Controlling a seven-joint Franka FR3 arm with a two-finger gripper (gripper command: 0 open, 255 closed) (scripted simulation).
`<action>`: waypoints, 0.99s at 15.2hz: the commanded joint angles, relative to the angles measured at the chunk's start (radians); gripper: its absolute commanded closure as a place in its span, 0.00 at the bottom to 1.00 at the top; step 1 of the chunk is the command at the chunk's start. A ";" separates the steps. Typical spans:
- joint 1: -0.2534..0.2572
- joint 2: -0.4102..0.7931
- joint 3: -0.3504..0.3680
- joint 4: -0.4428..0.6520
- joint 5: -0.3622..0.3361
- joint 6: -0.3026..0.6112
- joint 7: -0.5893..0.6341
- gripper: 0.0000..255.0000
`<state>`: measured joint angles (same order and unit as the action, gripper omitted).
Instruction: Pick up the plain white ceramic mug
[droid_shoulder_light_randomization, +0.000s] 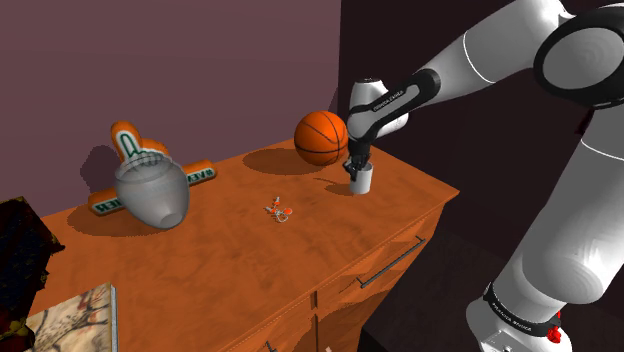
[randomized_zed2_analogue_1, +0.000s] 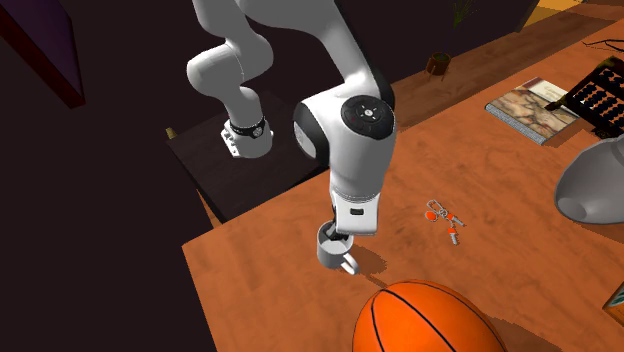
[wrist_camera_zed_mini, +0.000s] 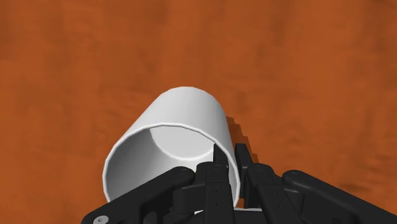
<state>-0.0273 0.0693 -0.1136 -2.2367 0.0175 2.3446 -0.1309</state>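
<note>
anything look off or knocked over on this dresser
The grey vase looks tilted off upright, unlike the mug, which stands straight with its wall pinched in the claw. Nothing looks spilled or broken.

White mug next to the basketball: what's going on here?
The white arm is gripping the white mug by its rim. Its black fingers are shut on the wall, one inside and one outside. The mug stands upright on the wooden dresser top beside the basketball and does not look lifted yet.
</note>
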 joint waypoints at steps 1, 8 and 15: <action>0.001 -0.014 0.000 0.008 -0.003 -0.022 0.003 1.00; 0.001 -0.065 0.000 0.049 -0.011 -0.114 0.009 1.00; 0.002 -0.096 0.000 0.086 -0.016 -0.181 0.013 1.00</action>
